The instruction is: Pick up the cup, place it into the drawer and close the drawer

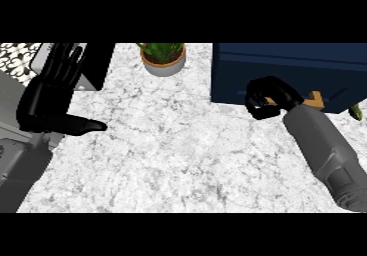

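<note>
The right black hand (269,97) is curled round a mostly hidden tan handle (314,103), up against the dark blue drawer (289,65). A green plant in a pale pot (164,57) stands to the drawer's left on the white marble counter (178,150). The left black hand (49,95) rests open, fingers up, at the view's left edge.

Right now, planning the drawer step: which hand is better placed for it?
Right. The right hand is curled round a tan piece at the front of the blue drawer; the left hand rests open at the counter's far left.
</note>
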`<state>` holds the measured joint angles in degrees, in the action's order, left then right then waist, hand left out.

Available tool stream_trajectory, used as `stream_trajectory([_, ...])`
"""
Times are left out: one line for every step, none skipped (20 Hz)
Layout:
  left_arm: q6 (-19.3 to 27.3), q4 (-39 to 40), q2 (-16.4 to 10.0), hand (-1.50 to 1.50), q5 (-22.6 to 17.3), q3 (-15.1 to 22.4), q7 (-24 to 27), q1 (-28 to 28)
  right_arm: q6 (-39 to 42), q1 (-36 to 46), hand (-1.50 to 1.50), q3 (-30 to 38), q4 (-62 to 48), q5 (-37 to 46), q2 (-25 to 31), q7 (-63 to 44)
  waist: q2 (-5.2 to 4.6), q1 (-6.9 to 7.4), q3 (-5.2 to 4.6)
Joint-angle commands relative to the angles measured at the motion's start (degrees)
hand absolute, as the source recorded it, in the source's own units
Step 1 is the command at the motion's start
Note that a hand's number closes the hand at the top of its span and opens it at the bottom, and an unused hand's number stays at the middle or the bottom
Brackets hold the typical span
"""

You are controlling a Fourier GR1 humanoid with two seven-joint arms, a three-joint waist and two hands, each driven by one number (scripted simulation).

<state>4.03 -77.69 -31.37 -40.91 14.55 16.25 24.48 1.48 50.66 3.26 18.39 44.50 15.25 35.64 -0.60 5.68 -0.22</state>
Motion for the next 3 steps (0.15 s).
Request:
stream_trajectory([0.6,0.7,1.7,-1.5,1.0,0.9,0.8,0.2,-3.5,6.3,1.5,3.7,-2.4,-1.0,4.9,-6.4,-2.67,1.15,0.48])
stream_trajectory([-0.1,0.7,0.9,-1.5,0.7,0.4,0.7,-0.5,-4.4,4.6,1.5,3.7,-2.7,-0.9,5.3,-4.8,-2.51,1.12,0.49])
stream_trajectory([-0.8,0.7,0.6,-1.5,0.8,0.2,1.4,-0.9,-4.9,4.8,1.5,3.8,-2.8,-1.0,4.8,-5.2,-2.52,1.57,0.46])
